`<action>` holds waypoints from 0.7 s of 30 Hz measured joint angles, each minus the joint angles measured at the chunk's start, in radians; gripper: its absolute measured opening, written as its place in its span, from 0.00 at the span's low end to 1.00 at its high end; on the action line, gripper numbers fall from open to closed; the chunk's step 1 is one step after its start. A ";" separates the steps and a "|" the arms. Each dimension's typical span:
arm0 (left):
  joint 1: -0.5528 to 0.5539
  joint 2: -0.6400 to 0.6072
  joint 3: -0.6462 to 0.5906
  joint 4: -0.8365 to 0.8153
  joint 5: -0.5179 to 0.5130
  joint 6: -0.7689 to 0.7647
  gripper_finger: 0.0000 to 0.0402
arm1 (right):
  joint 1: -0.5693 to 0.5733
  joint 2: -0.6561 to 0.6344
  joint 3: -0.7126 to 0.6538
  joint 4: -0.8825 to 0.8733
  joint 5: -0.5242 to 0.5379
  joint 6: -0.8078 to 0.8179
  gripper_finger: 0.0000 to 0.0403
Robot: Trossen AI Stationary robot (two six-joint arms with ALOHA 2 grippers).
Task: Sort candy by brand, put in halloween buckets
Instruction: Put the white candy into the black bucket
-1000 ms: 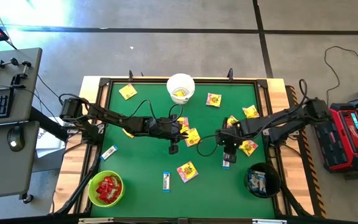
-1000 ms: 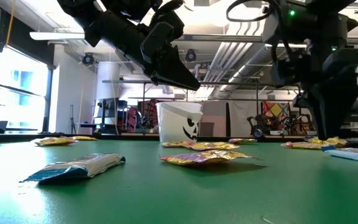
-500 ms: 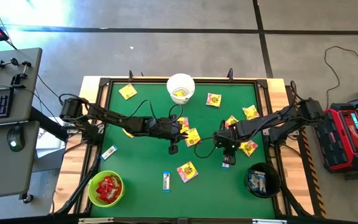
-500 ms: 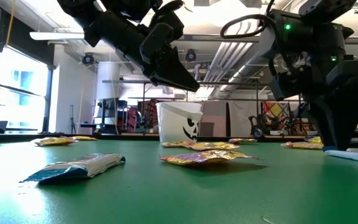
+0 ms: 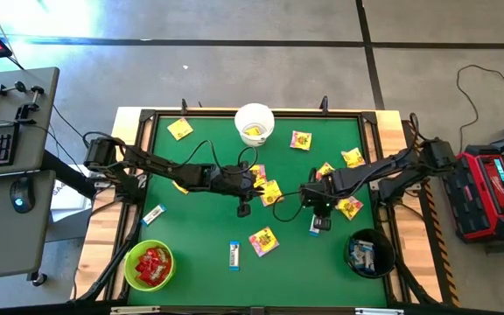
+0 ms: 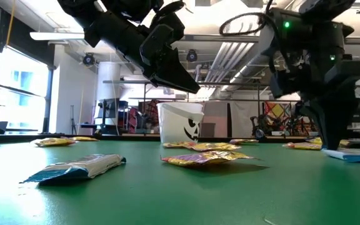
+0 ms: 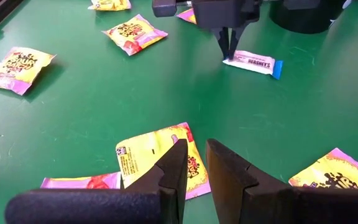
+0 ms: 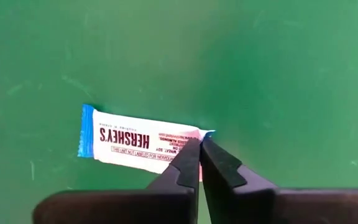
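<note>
My right gripper point(image 5: 318, 219) stands at the table's right middle, fingers pointing down, shut on the far end of a white-and-blue bar point(image 7: 253, 63) that lies flat on the green table. My left gripper point(image 7: 195, 149) hovers over the table's middle above a yellow packet point(image 7: 157, 155); its fingers are a narrow gap apart with nothing between them. The white bucket point(image 5: 255, 122) stands at the far edge with a yellow packet inside. Red packets fill the lime green bucket point(image 5: 149, 265) at the near left. White-and-blue bars lie in the black bucket point(image 5: 370, 254) at the near right. My right gripper pinches the bar's far end point(image 8: 188, 138) between its two fingertips point(image 7: 224, 42). The fingers come from above, pointing almost straight down. The bar lies flat on the table, its blue near end point(image 8: 86, 129) free.
Several yellow packets lie scattered over the table's far half and middle, one point(image 5: 263, 240) nearer the front. Two more white-and-blue bars point(image 5: 234, 254) point(image 5: 153, 214) lie on the near and left parts. A raised frame point(image 5: 138, 118) runs round the table.
My right gripper has sunk a little onto the bar, spread its fingers wider on the way, then shut them on the bar's far end. The bar has stayed flat on the table.
</note>
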 joint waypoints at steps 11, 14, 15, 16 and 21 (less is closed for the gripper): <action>0.000 0.000 0.000 -0.003 0.000 0.000 0.12 | 0.155 -0.012 0.165 -0.139 0.172 0.040 0.00; 0.000 0.000 0.000 -0.002 0.000 0.000 0.12 | 0.212 -0.013 0.229 -0.204 0.233 0.076 0.00; 0.000 0.000 0.000 -0.002 0.000 0.000 0.12 | 0.233 -0.013 0.250 -0.225 0.256 0.090 0.00; 0.000 0.000 0.000 -0.002 0.000 0.000 0.12 | 0.253 -0.013 0.271 -0.244 0.277 0.105 0.00; 0.000 0.000 0.000 0.001 0.001 -0.007 0.12 | 0.334 -0.013 0.342 -0.284 0.300 0.247 0.00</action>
